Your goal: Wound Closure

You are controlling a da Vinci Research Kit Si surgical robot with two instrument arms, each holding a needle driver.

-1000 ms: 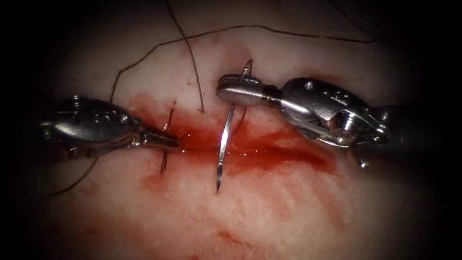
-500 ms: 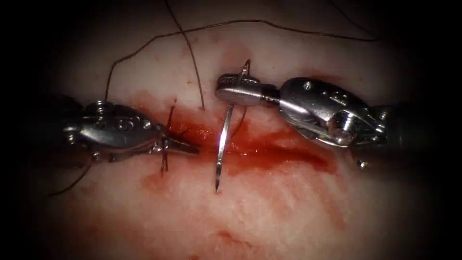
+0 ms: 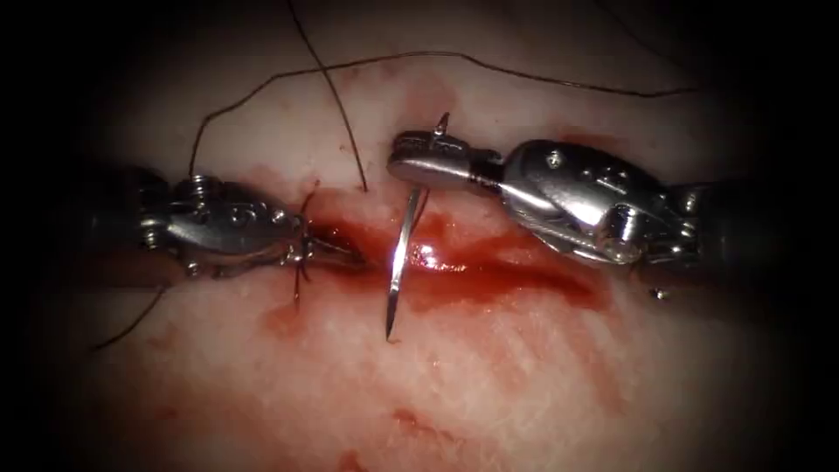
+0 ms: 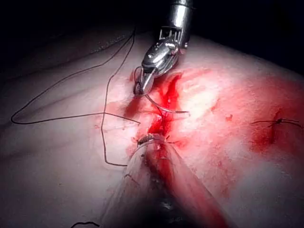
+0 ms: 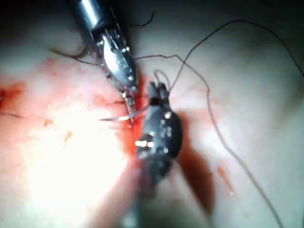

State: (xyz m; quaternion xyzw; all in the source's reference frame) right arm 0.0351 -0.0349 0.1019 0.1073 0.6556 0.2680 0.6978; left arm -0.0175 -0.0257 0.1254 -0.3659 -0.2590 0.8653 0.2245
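**Needle held over the cut**

The right arm's silver tool (image 3: 434,164) has its jaws clamped on the curved steel needle (image 3: 398,267) near its tail end. The needle crosses the red, wet cut (image 3: 489,271) in the pale tissue (image 3: 524,376), tip resting on the near edge. The left arm's silver tool (image 3: 336,253) points its jaws, closed and holding nothing, into the cut beside a dark stitch (image 3: 300,262). Dark thread (image 3: 262,87) loops beyond.

The cut (image 3: 489,271) runs left to right across the tissue (image 3: 524,385). The right claw (image 3: 433,162) comes in from the right and sits just above the cut, clamped on the needle (image 3: 398,267) near its thread end. The needle hangs down across the cut, its tip over the tissue below it. The left claw (image 3: 336,253) lies at the cut's left end, beside a stitch (image 3: 300,280). Thread (image 3: 350,68) loops over the tissue above both claws.
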